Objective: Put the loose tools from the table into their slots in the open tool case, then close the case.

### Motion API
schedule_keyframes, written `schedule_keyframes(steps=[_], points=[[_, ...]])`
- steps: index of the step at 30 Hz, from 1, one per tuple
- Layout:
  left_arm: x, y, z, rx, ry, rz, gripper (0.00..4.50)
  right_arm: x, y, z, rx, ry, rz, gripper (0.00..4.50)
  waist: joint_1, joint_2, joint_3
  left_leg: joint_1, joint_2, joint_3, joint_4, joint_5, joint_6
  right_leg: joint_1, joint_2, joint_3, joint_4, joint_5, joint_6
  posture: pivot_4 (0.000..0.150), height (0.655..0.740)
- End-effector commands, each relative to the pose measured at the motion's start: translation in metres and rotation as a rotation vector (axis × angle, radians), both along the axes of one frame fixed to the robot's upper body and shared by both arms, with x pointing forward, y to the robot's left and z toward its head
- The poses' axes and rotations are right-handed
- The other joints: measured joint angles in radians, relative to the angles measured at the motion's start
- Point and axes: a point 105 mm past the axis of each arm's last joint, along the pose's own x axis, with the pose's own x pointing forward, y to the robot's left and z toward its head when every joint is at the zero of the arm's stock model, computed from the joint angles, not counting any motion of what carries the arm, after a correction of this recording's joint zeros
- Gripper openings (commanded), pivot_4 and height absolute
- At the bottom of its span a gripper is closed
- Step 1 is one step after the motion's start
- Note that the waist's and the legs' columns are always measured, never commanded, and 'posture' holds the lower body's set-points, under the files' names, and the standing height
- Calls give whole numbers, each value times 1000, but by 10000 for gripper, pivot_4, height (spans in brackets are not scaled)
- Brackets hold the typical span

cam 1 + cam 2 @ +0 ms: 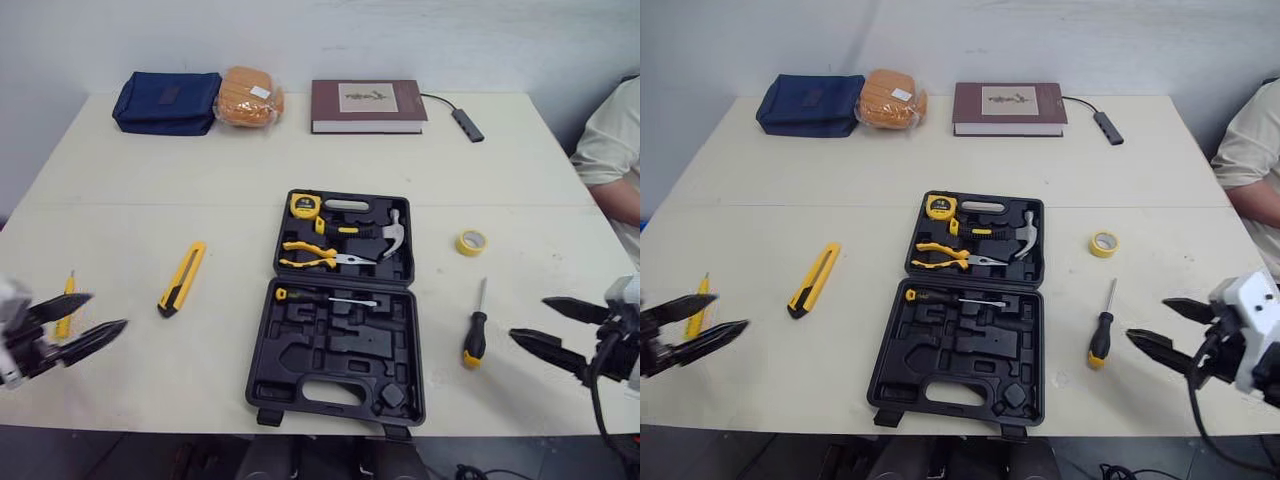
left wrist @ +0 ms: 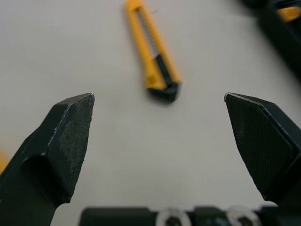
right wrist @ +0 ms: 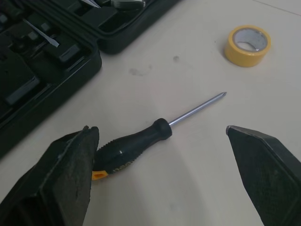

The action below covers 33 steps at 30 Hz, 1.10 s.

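Cream table [image 1: 150, 190] carries the black tool case [image 1: 300, 360], which lies open at the middle of the near edge. Its far half holds a tape measure [image 1: 305, 206], pliers [image 1: 318, 257] and a hammer [image 1: 392, 236]; its near half holds one slim screwdriver [image 1: 325, 297]. Along the far edge sit a maroon book [image 1: 367, 105] and a navy pouch [image 1: 166, 101]. My left gripper [image 1: 107, 310] hovers over the near left corner with its fingers spread wide and nothing between them. My right gripper [image 1: 528, 318] is equally wide near the right corner. The yellow utility knife [image 1: 183, 278] lies loose left of the case. The black-handled screwdriver [image 1: 476, 330] lies loose on the case's right, just beside my right gripper, with the yellow tape roll [image 1: 471, 241] beyond it. A small yellow tool [image 1: 66, 305] lies by my left fingers.
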Motion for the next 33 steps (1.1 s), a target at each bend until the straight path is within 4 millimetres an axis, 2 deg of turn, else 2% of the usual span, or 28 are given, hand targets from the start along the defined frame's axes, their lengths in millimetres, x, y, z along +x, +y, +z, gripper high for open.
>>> schedule_keyframes(steps=[1, 2, 6, 11, 14, 19, 26, 29, 32, 33], points=[[2, -60, 17, -9, -16, -292, 44631, -6, 20, -2, 15, -23, -105, 45000, 1, -1, -1, 0, 0, 0, 0, 0, 0, 0, 0, 0, 1, 0, 0, 1500, 7400], [2, -76, 22, -15, -23, -376, 44631, -5, 23, -5, 27, -25, -153, 45000, -1, -1, 0, 0, 0, 0, 0, 1, -1, 0, 0, 0, 1, 0, 0, 1500, 7400], [2, -120, 41, -63, -58, -606, 44631, -3, 32, -15, 68, -30, -318, 45000, -7, 0, 0, 1, 0, 0, 0, 2, -2, 0, 0, 1, 3, 0, 0, 1500, 7400], [-3, -160, 55, -70, -100, -867, 44631, -2, 47, -24, 108, -31, -438, 45000, -16, 0, -1, 2, 0, 1, -1, 7, 1, -1, 3, 1, 6, 0, -1, 1500, 7400], [-4, -174, 62, -87, -111, -983, 44631, 2, 52, -30, 123, -15, -474, 45000, -20, 0, -1, 2, 0, 1, 0, 8, 1, -1, 4, 2, 7, 0, 0, 1500, 7400], [5, -194, 61, -51, -139, -1136, 44631, 11, 59, -45, 122, 16, -514, 45000, -23, 0, -1, 4, 1, 4, 1, 9, 0, -1, 10, 7, 9, 0, 0, 1500, 7400], [14, -216, 64, -68, -176, -1239, 44631, 21, 61, -59, 90, 24, -585, 45000, -24, -1, -1, 4, 2, 6, 2, 10, -1, -2, 14, 11, 15, -1, 1, 1500, 7400], [19, -220, 65, -81, -199, -1236, 45000, 21, 59, -64, 95, 31, -631, 37438, -23, -1, -1, 5, 3, 7, 2, 11, -1, -2, 14, 12, 16, -1, 1, 1500, 7400], [20, -221, 65, -82, -207, -1241, 45000, 17, 60, -67, 88, 39, -656, 22233, -24, -1, -1, 5, 3, 7, 2, 11, -2, -2, 14, 13, 16, -1, 1, 1500, 7400], [22, -221, 65, -83, -211, -1233, 45000, 16, 60, -66, 92, 33, -666, 20805, -24, -2, -1, 5, 3, 7, 2, 11, -2, -3, 14, 13, 16, -1, 1, 1500, 7400]])
